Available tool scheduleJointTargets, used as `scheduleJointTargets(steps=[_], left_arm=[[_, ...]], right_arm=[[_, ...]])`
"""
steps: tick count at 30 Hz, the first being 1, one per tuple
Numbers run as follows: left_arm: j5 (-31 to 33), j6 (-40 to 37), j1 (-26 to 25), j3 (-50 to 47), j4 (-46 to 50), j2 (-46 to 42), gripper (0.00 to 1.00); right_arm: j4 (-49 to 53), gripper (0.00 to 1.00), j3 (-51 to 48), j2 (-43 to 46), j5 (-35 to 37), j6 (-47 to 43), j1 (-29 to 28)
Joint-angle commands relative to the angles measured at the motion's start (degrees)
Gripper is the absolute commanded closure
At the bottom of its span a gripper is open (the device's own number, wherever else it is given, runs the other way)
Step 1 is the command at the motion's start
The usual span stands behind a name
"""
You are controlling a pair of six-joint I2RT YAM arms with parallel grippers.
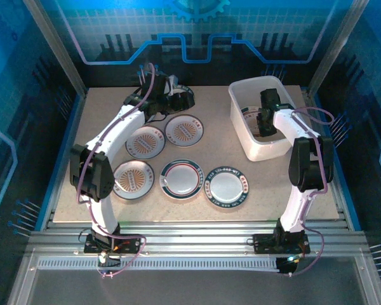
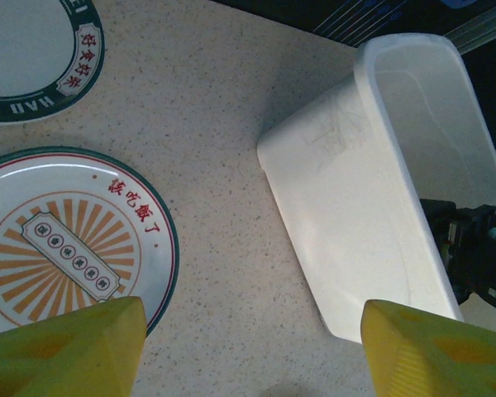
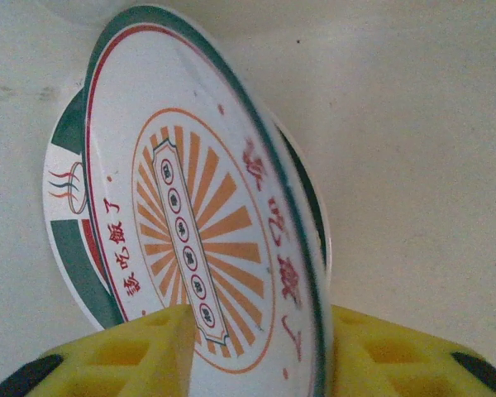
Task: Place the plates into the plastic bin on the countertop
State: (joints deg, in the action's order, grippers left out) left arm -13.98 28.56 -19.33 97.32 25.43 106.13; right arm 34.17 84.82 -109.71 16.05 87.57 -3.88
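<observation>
My right gripper (image 1: 267, 124) is down inside the white plastic bin (image 1: 241, 121). In the right wrist view its yellow fingers (image 3: 397, 356) stand apart, open, with a sunburst plate (image 3: 190, 215) tilted on edge loosely between them, its rim blurred. Under it a green-rimmed plate (image 3: 66, 174) lies on the bin floor (image 3: 413, 124). My left gripper (image 1: 178, 98) hovers open and empty at the back of the countertop (image 1: 216, 152). Its fingertips (image 2: 91, 339) frame bare counter between a sunburst plate (image 2: 66, 240) and the bin (image 2: 347, 207). Several plates lie on the counter, among them sunburst plates (image 1: 145, 141) (image 1: 185, 129) and a green-rimmed one (image 1: 182, 178).
Blue edges and metal rails (image 1: 190, 235) frame the countertop. The left arm arcs over the left side above a sunburst plate (image 1: 133, 179). A pale plate with a green and red rim (image 1: 227, 187) lies near the front. Another green-rimmed plate (image 2: 25, 58) lies beside the left gripper.
</observation>
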Motion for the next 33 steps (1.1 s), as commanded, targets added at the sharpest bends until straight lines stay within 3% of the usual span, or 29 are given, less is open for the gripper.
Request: scheduleJointTargets(steps=[1,18,33], left_arm=[[-1.2,0.9,0.4,-0.9,0.8,-1.5,0.30],[0.0,1.6,0.4,1.4,4.5,-0.6,0.30],[1.8,2.6,0.6,-0.9,12.4,-3.1,0.30]], right_arm=[[0.8,0.54,0.6,-1.8,1.6,0.1,-0.7],[1.4,0.14,3.1,-3.7,1.3,-2.2,0.2],[-2.8,0.02,-1.2,9.6,3.5,-17.1,-0.1]])
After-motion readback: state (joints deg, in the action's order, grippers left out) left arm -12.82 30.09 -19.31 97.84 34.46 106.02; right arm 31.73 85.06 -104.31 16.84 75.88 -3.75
